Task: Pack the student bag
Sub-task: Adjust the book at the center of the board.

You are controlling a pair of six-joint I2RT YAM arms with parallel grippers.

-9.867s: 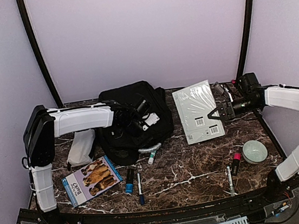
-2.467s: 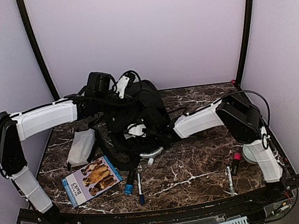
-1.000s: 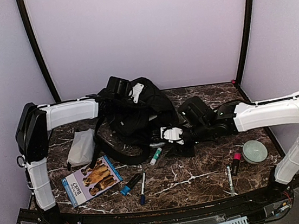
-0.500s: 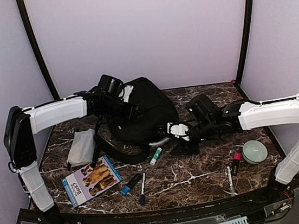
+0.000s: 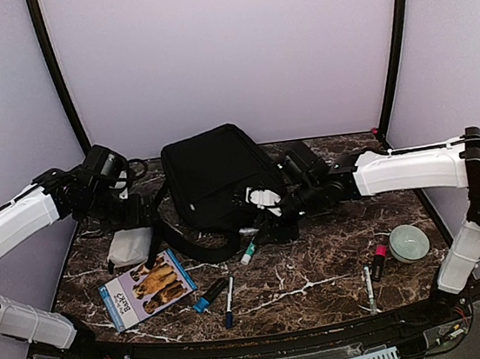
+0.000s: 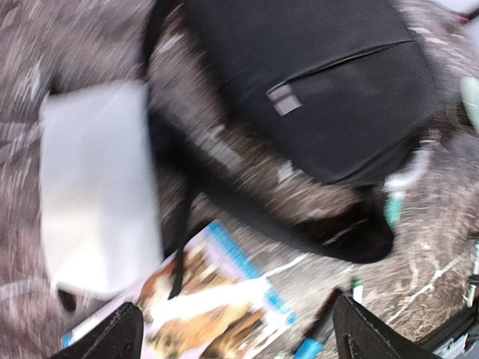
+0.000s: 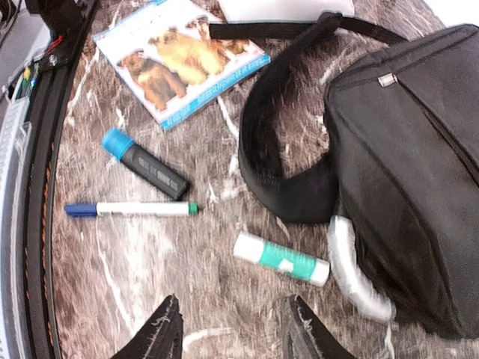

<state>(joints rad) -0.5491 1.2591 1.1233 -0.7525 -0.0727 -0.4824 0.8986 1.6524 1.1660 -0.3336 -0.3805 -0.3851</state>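
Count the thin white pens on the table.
2. The centre pen lies beside the blue-capped marker; the right pen lies beside the pink-capped marker. Others may hide under the student bag.

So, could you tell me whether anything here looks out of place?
Nothing looks spilled or damaged. The student bag lies flat with one shoulder strap sprawled in a loop toward the book, and the glue stick lies loose beside it.

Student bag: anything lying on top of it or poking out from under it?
Nothing lies on the student bag. A grey-white trim curves out at its edge; the glue stick lies right next to that. Its inside and underside are covered.
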